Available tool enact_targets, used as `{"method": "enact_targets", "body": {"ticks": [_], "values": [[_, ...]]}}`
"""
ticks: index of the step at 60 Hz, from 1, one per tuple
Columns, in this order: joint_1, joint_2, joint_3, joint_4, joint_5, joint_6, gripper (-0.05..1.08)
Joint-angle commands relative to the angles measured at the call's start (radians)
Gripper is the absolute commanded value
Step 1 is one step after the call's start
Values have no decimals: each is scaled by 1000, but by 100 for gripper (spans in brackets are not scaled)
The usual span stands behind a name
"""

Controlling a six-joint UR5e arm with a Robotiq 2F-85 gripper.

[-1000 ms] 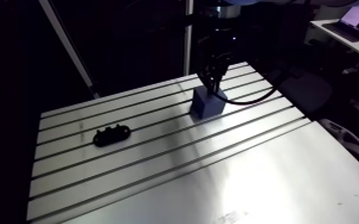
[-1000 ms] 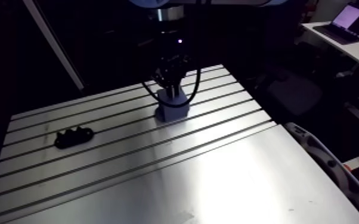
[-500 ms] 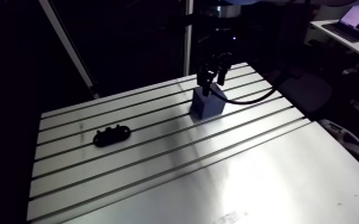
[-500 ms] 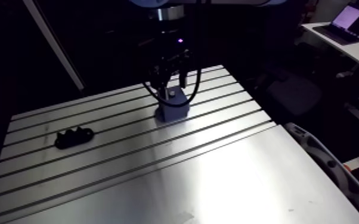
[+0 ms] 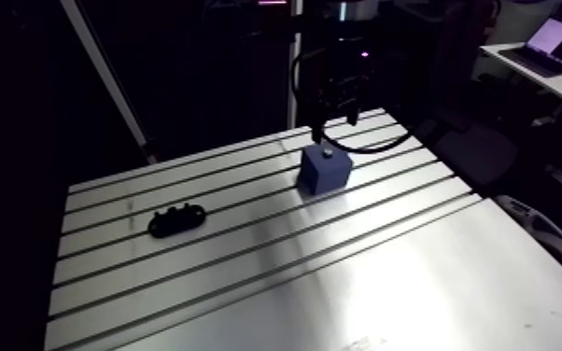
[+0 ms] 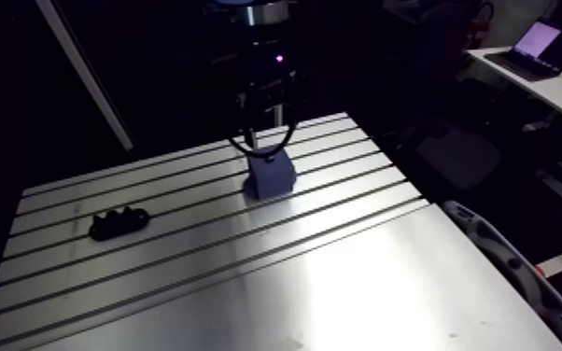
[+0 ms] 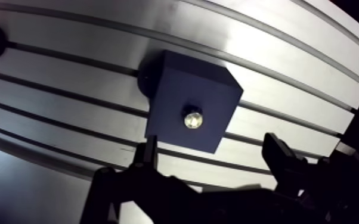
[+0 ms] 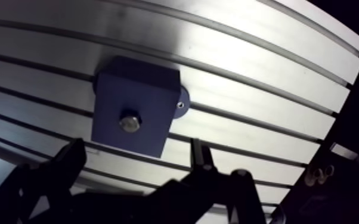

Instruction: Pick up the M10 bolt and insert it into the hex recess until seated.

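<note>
Blue is the colour of the small block (image 5: 326, 172) that stands on the silver tabletop (image 5: 406, 280). In the arm view the block is up near 1 o'clock on the tabletop, over some of the long dark grooves (image 5: 247, 245).

The bolt (image 7: 194, 120) is in the block. It stands in the hole in the middle of the block's top face. Only its shiny six-sided head shows. How deep it sits I cannot tell.

The arm comes straight down from 12 o'clock in the arm view. Its wrist points down at the tabletop. The pincer (image 7: 211, 142) hangs just above the block, right over it. It does not touch the block or the bolt. Its two fingers (image 7: 151, 149) are wide apart, and nothing is held between them. In the wrist view the bolt head lies a little ahead of the gap between the fingers.

A small round tab (image 8: 182, 105) with a tiny hole sticks out low on one side of the block. It lies flat on the tabletop.

A little black part (image 5: 176, 220) with bumps on top lies on the tabletop too. In the arm view it is at about 8 o'clock from the block. It is well apart from the block and from the pincer.
</note>
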State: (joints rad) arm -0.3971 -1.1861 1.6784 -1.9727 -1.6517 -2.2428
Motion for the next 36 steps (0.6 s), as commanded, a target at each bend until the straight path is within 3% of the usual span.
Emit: {"method": "enact_targets", "body": {"ticks": [1, 2, 4, 6, 8, 16, 27, 36], "values": [[0, -5, -3, 19, -7, 171, 40], [0, -5, -3, 19, -7, 171, 40], [0, -5, -1, 19, -6, 194, 52], [0, -5, -1, 19, -6, 194, 52], [0, -5, -1, 19, -6, 222, 66], [4, -5, 1, 24, 2, 252, 89], [23, -1, -3, 22, 5, 255, 102], [30, 3, -3, 22, 11, 255, 104]]}}
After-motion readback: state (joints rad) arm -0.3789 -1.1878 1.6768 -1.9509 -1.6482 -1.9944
